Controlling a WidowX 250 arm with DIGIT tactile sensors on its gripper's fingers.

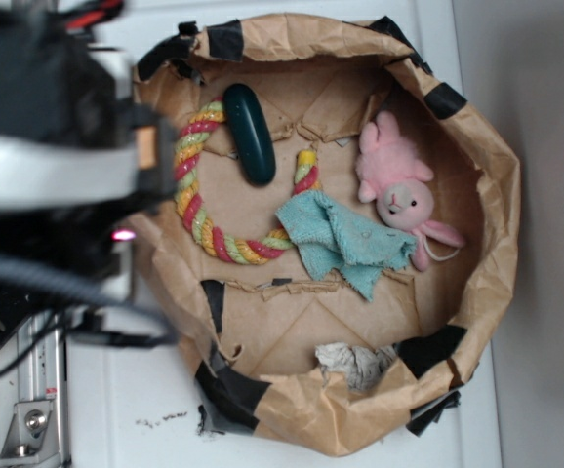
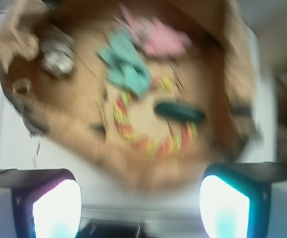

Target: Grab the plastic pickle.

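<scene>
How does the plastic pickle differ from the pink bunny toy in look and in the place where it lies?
The plastic pickle is smooth, glossy and dark teal-green; the pink bunny toy is fuzzy and pale pink. The pickle is a plain oblong; the bunny has ears and a face. The pickle lies inside the curve of the rope ring; the bunny lies beside the light teal cloth. Both lie in the paper-lined basket and look similarly long.

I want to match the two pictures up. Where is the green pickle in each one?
Exterior: the plastic pickle lies upper left in the paper bag, inside the rope ring.
Wrist: blurry, but the plastic pickle shows right of centre, above the open gripper.
Shared landmark: the teal cloth beside the rope ring.
</scene>
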